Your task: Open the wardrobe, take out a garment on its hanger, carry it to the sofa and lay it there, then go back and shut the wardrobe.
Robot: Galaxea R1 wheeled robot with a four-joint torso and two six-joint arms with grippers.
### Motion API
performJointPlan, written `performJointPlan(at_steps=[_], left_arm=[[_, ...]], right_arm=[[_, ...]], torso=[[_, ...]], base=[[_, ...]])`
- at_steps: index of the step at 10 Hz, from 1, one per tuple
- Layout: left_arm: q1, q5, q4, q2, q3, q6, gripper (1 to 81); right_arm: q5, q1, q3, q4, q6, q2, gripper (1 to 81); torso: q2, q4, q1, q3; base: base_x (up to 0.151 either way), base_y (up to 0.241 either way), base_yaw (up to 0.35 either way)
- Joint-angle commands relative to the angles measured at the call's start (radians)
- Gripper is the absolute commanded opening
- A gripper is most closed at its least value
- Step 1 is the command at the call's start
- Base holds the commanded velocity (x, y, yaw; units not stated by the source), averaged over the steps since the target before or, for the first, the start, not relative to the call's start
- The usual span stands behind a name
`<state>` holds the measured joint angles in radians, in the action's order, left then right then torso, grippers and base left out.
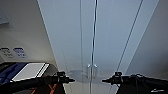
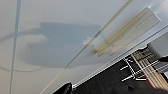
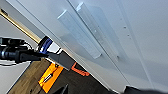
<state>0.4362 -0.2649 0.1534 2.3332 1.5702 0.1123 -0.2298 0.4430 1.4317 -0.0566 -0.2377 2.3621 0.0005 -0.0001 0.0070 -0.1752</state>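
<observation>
The wardrobe (image 1: 110, 37) stands right in front of me, tall and white, both doors closed along the middle seam. Its two short silver handles (image 1: 91, 70) sit side by side at the seam, and they show large in the right wrist view as handles (image 3: 87, 35). My left gripper (image 1: 72, 80) reaches in just left of and below the handles, its tip narrowed to a point and holding nothing. My right gripper (image 1: 103, 80) mirrors it just right of the handles, also shut and empty. White door panel (image 2: 62, 37) shows in the left wrist view.
A grey wall with blue-labelled panels (image 1: 19, 52) flanks the wardrobe on the left. Low on the left sit a white-topped object (image 1: 30, 71) and something blue (image 1: 10, 72). Orange parts (image 3: 50, 77) lie over the dark wooden floor (image 3: 82, 85).
</observation>
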Motion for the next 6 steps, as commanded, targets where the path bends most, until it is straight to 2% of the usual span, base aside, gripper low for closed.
performJointPlan(at_steps=[1, 6], left_arm=[[-0.165, -0.036, 0.026, 0.035, 0.010, 0.006, 81.1], [-0.187, -0.060, 0.015, 0.192, 0.143, 0.004, 81.1]], right_arm=[[-0.002, -0.172, -0.025, -0.009, -0.006, -0.008, 81.1], [-0.016, -0.230, 0.045, -0.006, -0.009, 0.077, 81.1]], torso=[[-0.001, 0.000, 0.000, 0.000], [-0.001, 0.000, 0.001, -0.001]], base=[[0.000, 0.000, 0.000], [0.000, 0.000, 0.000]])
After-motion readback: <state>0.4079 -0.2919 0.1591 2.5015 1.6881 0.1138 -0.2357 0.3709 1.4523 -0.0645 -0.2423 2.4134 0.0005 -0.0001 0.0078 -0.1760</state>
